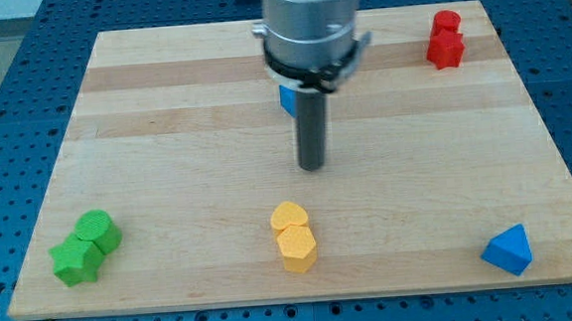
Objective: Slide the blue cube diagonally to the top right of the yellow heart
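The blue cube (287, 100) lies near the middle top of the wooden board, mostly hidden behind the arm's grey end and rod; only its left edge shows. The yellow heart (290, 218) lies at the bottom middle, touching a yellow hexagonal block (297, 247) just below it. My tip (312, 166) is at the board's centre, just below and slightly right of the blue cube, and above and a little right of the yellow heart. The tip touches no block.
Two green blocks (84, 246) sit together at the bottom left. Two red blocks stand at the top right. A blue triangular block (508, 249) lies at the bottom right. The board's edges (304, 297) border blue pegboard.
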{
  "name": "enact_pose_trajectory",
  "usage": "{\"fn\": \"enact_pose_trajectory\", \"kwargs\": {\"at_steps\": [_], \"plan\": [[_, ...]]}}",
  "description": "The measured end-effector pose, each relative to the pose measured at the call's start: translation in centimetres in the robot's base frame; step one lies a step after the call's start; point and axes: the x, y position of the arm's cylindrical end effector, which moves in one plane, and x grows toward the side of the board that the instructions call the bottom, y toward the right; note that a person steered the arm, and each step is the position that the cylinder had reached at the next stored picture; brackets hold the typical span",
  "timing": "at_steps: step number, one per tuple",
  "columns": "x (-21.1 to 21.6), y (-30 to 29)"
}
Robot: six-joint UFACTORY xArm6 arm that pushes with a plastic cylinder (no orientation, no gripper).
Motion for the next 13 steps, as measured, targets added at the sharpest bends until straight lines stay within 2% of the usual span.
{"fn": "enact_pose_trajectory", "kwargs": {"at_steps": [2,3,4,8,9,10,11,12,13], "plan": [[-8.9,-7.1],[-16.8,-6.4],[-16.8,1.8],[-15.6,0.5],[-10.9,1.5],[-4.8,6.5],[-2.5,10.1],[-5.0,10.2],[-12.0,10.1]]}}
